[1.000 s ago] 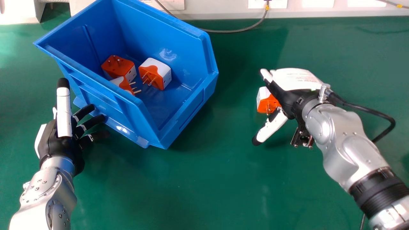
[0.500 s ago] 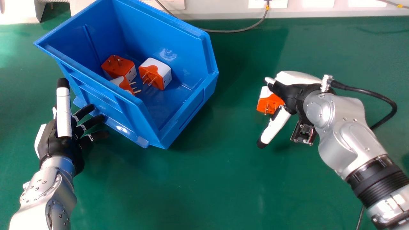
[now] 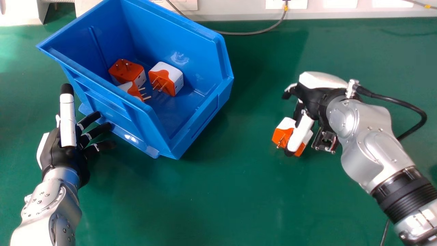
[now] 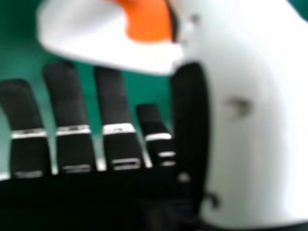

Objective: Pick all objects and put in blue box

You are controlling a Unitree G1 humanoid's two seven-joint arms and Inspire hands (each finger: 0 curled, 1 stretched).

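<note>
On the right of the head view, my right hand (image 3: 312, 95) has its thumb across an orange and white plug adapter (image 3: 283, 132), its fingers bent toward it. The right hand view shows this adapter (image 4: 149, 21) against the thumb of my right hand (image 4: 255, 110), near the fingertips. The blue box (image 3: 191, 119) holds an adapter with its prongs upward (image 3: 124, 70), one lying tilted (image 3: 175, 77) and another partly hidden by the near wall (image 3: 128, 87). Beside the box's left side is my left hand (image 3: 63, 150), its fingers relaxed and its thumb straight.
The green table (image 3: 222, 194) spreads between the two arms, with bare surface in front of the box. A grey cable (image 3: 252, 33) curves along the back edge by the pale wall (image 3: 232, 8). A black cable (image 3: 396, 101) loops from my right wrist.
The adapter at my right hand has shifted toward the near side and turned. The fingers have bent and the thumb has moved over it. The left hand and the box are unmoved.
</note>
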